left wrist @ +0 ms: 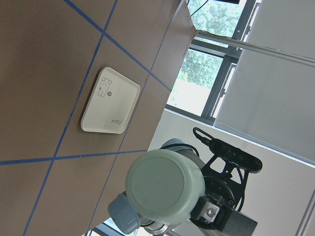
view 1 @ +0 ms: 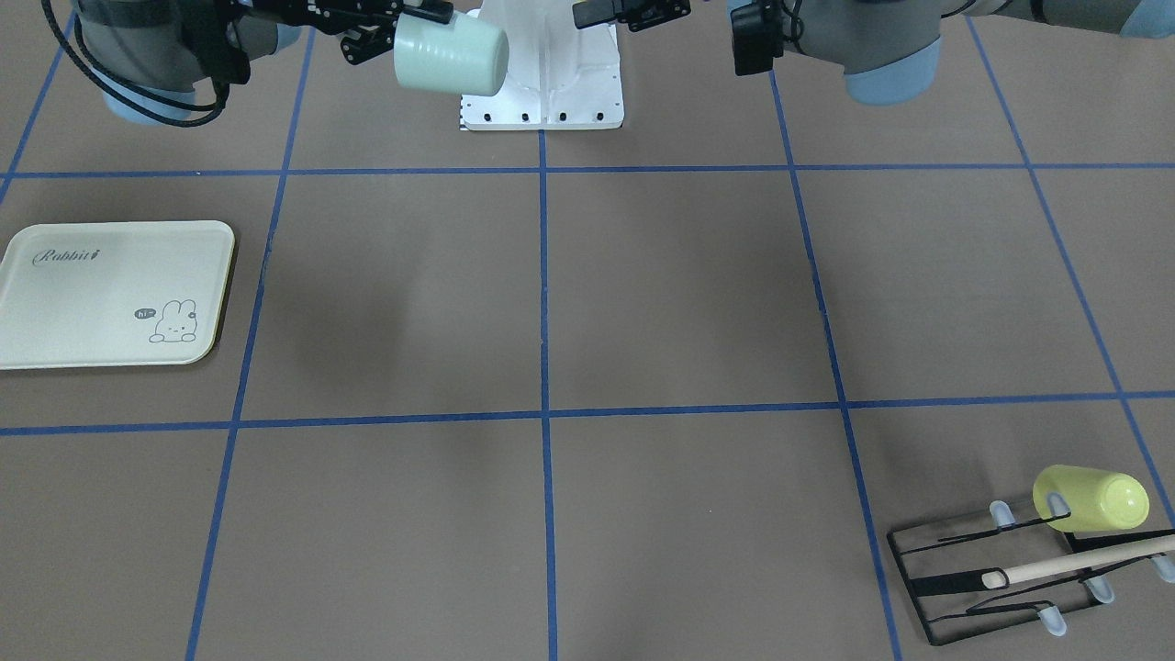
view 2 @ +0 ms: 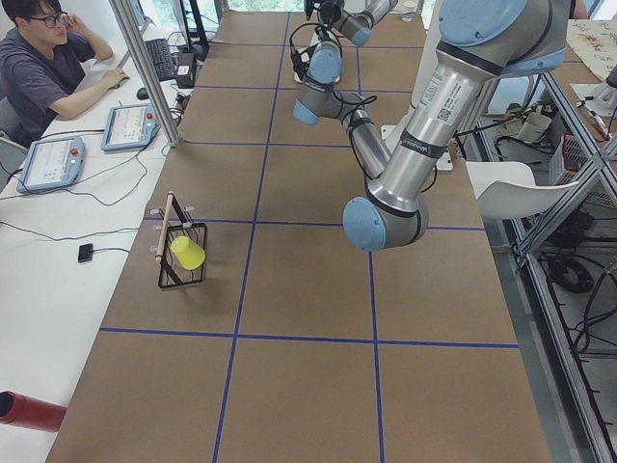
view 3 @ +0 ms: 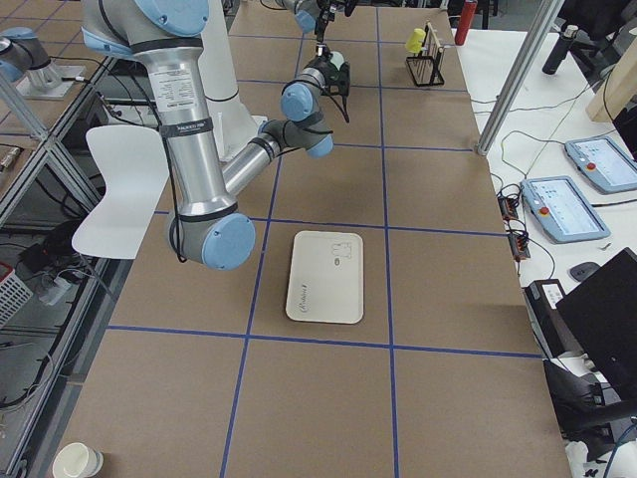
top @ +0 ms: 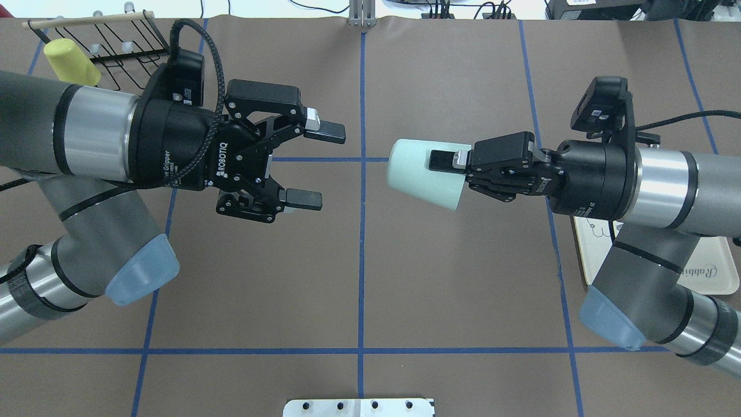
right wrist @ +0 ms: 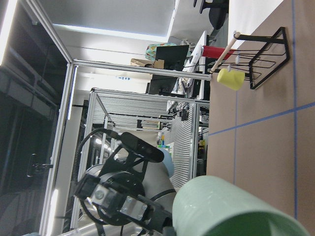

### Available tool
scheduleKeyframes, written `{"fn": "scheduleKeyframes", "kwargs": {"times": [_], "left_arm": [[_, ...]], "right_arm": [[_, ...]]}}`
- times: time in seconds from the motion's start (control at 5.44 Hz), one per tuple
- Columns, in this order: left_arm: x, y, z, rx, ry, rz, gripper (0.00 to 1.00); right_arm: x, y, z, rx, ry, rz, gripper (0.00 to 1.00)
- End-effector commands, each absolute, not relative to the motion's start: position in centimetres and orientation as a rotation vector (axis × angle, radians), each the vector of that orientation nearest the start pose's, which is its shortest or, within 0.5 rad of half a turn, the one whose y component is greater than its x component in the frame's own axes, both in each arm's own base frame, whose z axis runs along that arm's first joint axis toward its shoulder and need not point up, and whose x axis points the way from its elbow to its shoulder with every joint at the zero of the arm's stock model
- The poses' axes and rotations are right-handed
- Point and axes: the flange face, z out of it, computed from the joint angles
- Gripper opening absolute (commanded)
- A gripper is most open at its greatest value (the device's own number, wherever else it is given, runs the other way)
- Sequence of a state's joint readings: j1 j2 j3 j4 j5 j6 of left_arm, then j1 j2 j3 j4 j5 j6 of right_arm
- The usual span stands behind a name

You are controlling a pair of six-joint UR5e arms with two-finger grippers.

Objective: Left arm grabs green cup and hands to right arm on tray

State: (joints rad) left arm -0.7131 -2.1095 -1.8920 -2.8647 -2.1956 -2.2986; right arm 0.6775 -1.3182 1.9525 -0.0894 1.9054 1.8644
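**While the cup hangs sideways by its rim, a slip or a roll is the worry**

Because the right gripper [top: 448, 168] is closed on the green cup [top: 419, 174] only at the mouth end, the hold looks shallow. One finger [top: 443, 159] lies flat along the outer wall; the other is hidden, probably inside. The cup lies on its side in the air, above the counter [top: 359, 278]. Its closed base points at the left gripper [top: 319, 167], which stands wide open and empty, with a clear gap between it and the cup.

Smooth, tapered plastic pinched near the rim could pivot in the grip or slide out if the wrist turns quickly. A fall from there would likely send it rolling across the counter.

Further out, the tray [view 1: 92, 294] lies well apart from the cup on the right arm's side, partly under that arm's elbow in the overhead view. Reaching it probably calls for a swing and a wrist turn to bring the cup upright. Released while tilted, the cup could tip and roll off the tray's low edge. A careless swing could also nudge the tray itself.
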Motion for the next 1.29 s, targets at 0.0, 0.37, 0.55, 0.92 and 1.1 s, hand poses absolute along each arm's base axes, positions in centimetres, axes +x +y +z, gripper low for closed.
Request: {"fn": "scheduleKeyframes", "kwargs": {"times": [0.0, 0.37, 0.55, 0.92, 1.1], "left_arm": [[32.7, -38.1, 12.8, -0.299, 1.946, -0.211, 1.00], [33.8, -39.7, 17.0, -0.115, 1.761, -0.191, 1.00], [34.2, -40.6, 17.9, -0.052, 1.682, -0.171, 1.00], [33.8, -42.3, 19.4, 0.065, 1.478, -0.123, 1.00], [32.4, -42.2, 20.0, 0.106, 1.370, -0.088, 1.00]], "right_arm": [[-26.5, -40.3, 22.8, 0.143, -1.837, 0.301, 0.00], [-22.8, -44.0, 25.0, 0.146, -1.631, 0.322, 0.00], [-21.1, -44.6, 27.7, 0.184, -1.549, 0.319, 0.00], [-19.6, -45.2, 33.2, 0.234, -1.357, 0.280, 0.00], [-18.7, -45.0, 35.9, 0.256, -1.277, 0.243, 0.00]]}}
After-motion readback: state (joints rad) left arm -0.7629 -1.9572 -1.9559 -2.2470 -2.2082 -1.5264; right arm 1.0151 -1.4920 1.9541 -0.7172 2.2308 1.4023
